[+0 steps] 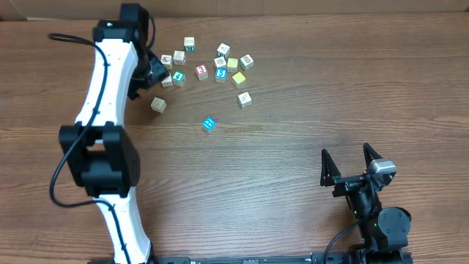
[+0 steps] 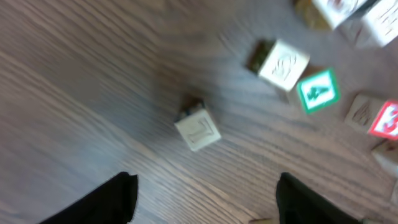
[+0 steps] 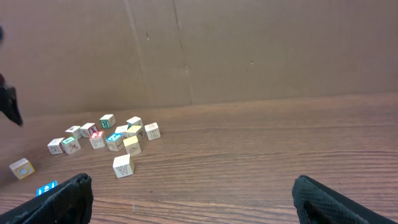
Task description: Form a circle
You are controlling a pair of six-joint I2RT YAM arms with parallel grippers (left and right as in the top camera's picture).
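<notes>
Small picture and letter cubes lie loosely scattered at the far side of the table, and no circle shows among them. A blue cube (image 1: 209,124) lies alone nearer the middle, and a yellow cube (image 1: 238,78) sits in the scatter. My left gripper (image 1: 150,75) is at the left end of the scatter. In its wrist view the left gripper (image 2: 208,205) is open with only bare wood between the fingers, and a whitish cube (image 2: 198,130) lies ahead of them. My right gripper (image 1: 350,166) stands open and holds nothing, near the front right.
A lone tan cube (image 1: 158,105) lies left of the blue one. A green "4" cube (image 2: 318,90) and a red cube (image 2: 387,119) lie up and right of the whitish cube. A cardboard wall (image 3: 249,50) stands behind the table.
</notes>
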